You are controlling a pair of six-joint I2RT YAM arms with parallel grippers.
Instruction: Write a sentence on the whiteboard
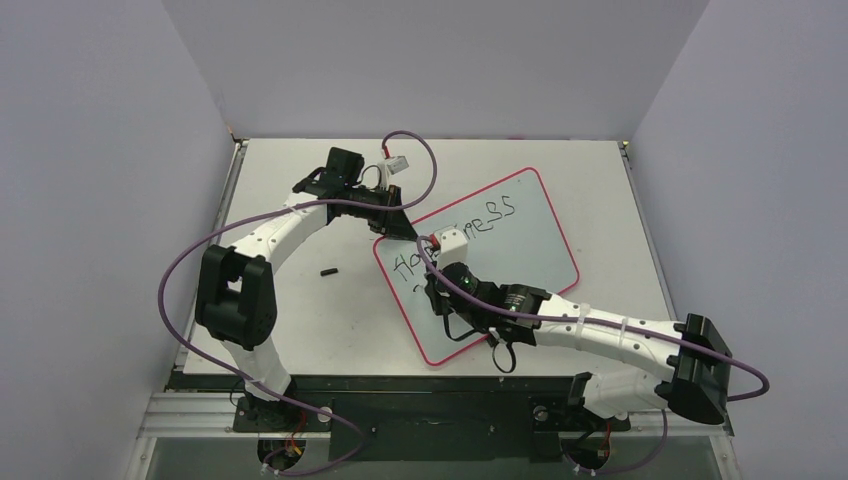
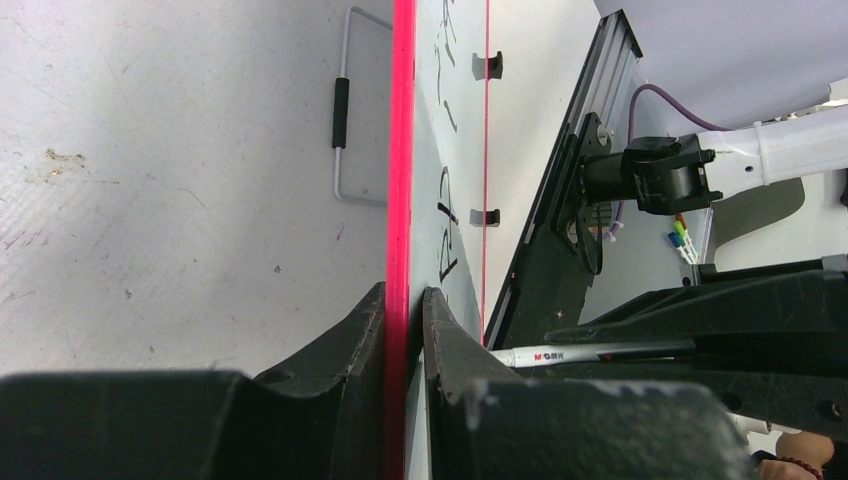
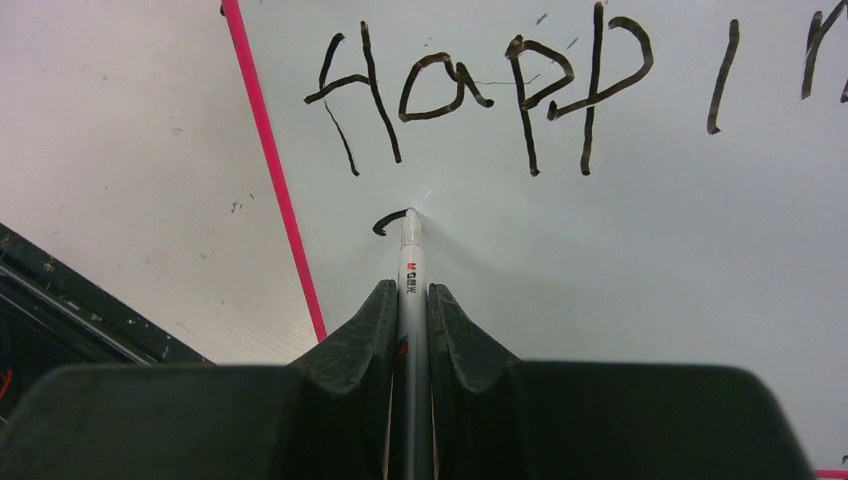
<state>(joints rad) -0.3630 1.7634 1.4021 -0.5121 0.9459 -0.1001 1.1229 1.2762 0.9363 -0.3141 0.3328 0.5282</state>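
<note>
With my right gripper (image 3: 410, 295) clamped on the white marker pen (image 3: 411, 255), tip touching the red-rimmed white whiteboard (image 1: 540, 250) on the grey table (image 1: 600, 180), and my left gripper (image 2: 405, 300) pinching its rim, pressing too hard could shift the board and skew the black lettering (image 3: 530, 100).

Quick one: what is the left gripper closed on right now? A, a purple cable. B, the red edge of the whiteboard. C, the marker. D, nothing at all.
B: in the left wrist view, the left gripper has a finger pressed on each side of the red edge of the whiteboard. The marker is in the right gripper.
</note>
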